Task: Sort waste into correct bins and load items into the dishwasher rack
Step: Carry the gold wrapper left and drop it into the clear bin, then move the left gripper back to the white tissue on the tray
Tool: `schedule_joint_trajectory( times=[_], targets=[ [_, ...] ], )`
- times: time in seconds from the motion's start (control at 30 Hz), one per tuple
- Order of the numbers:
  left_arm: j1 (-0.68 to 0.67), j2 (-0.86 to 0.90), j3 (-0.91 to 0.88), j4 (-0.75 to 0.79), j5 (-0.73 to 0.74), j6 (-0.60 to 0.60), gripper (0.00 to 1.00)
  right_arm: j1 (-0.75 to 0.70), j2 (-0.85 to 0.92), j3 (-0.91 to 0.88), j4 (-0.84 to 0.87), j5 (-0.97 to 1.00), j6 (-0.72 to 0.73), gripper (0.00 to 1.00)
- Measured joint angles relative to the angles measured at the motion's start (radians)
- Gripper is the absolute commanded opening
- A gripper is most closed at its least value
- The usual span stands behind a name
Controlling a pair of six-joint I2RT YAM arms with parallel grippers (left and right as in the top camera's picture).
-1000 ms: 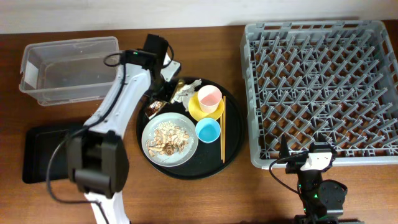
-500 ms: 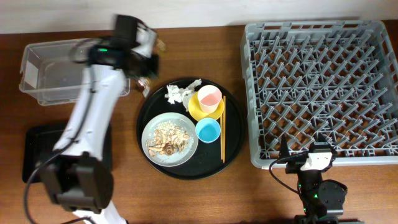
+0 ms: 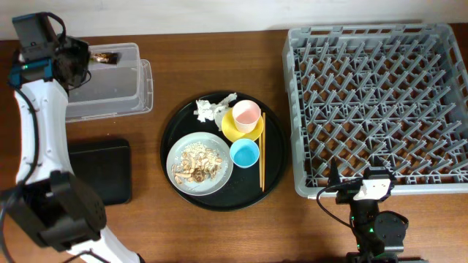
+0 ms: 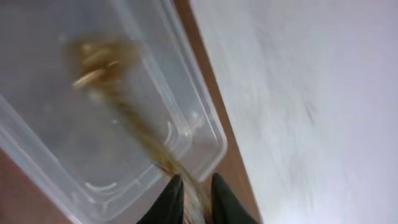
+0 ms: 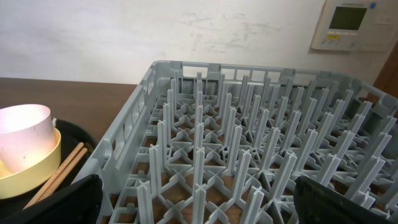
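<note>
My left gripper (image 3: pixel 82 62) is at the far left over the clear tub (image 3: pixel 110 91), shut on a gold wrapper scrap (image 3: pixel 102 56). In the left wrist view the fingers (image 4: pixel 171 199) let go of a blurred gold streak above the tub (image 4: pixel 62 124). White wrapper scraps (image 3: pixel 210 109), a grey plate (image 3: pixel 178 150) of food scraps (image 3: pixel 197 161), the pink cup (image 3: pixel 246 113) in the yellow bowl (image 3: pixel 241 131), the blue cup (image 3: pixel 244 153) and the chopsticks (image 3: pixel 262 153) lie on the round black tray. My right gripper (image 3: pixel 365 186) is open and empty at the dishwasher rack's (image 3: pixel 373 102) front edge.
The shallow black tray (image 3: pixel 99 172) lies at the front left. The round black tray (image 3: pixel 219 199) sits mid-table. The right wrist view shows rack pegs (image 5: pixel 249 124), the pink cup (image 5: pixel 22 134), the yellow bowl (image 5: pixel 31 171) and the chopsticks (image 5: pixel 59 168).
My left arm has swung from the round black tray's back edge to the far left over the clear tub, carrying the gold wrapper scrap. The right arm has not moved.
</note>
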Motion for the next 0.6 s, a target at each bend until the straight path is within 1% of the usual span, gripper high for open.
schedule_joint_trajectory(
  times=[0.03, 0.1, 0.13, 0.17, 0.2, 0.27, 0.3, 0.4, 0.43, 0.47, 0.53, 0.57, 0.6],
  targets=[
    [0.005, 0.022, 0.0, 0.008, -0.001, -0.023, 0.25, 0.0, 0.0, 0.0, 0.0, 0.0, 0.0, 0.98],
    [0.011, 0.054, 0.0, 0.019, -0.001, -0.053, 0.26, 0.0, 0.0, 0.0, 0.0, 0.0, 0.0, 0.98],
    [0.014, 0.067, 0.0, 0.024, 0.001, -0.069, 0.29, 0.0, 0.0, 0.0, 0.0, 0.0, 0.0, 0.98],
    [0.016, 0.071, 0.0, 0.029, 0.005, -0.08, 0.36, 0.0, 0.0, 0.0, 0.0, 0.0, 0.0, 0.98],
    [0.021, 0.076, -0.001, 0.053, 0.042, -0.082, 0.44, 0.0, 0.0, 0.0, 0.0, 0.0, 0.0, 0.98],
    [0.026, 0.076, 0.0, 0.109, 0.132, -0.057, 0.48, 0.0, 0.0, 0.0, 0.0, 0.0, 0.0, 0.98],
    [0.028, 0.076, 0.0, 0.145, 0.23, -0.029, 0.47, 0.0, 0.0, 0.0, 0.0, 0.0, 0.0, 0.98],
    [0.023, 0.076, 0.0, 0.161, 0.468, 0.071, 0.48, 0.0, 0.0, 0.0, 0.0, 0.0, 0.0, 0.98],
    [0.015, 0.076, 0.0, 0.162, 0.581, 0.13, 0.5, 0.0, 0.0, 0.0, 0.0, 0.0, 0.0, 0.98],
    [0.0, 0.076, 0.0, 0.161, 0.682, 0.194, 0.5, 0.0, 0.0, 0.0, 0.0, 0.0, 0.0, 0.98],
    [-0.036, 0.075, 0.0, 0.132, 0.797, 0.324, 0.5, 0.0, 0.0, 0.0, 0.0, 0.0, 0.0, 0.98],
    [-0.059, 0.074, 0.0, 0.096, 0.835, 0.394, 0.5, 0.0, 0.0, 0.0, 0.0, 0.0, 0.0, 0.98],
    [-0.083, 0.073, 0.001, 0.066, 0.847, 0.446, 0.48, 0.0, 0.0, 0.0, 0.0, 0.0, 0.0, 0.98]
  ],
)
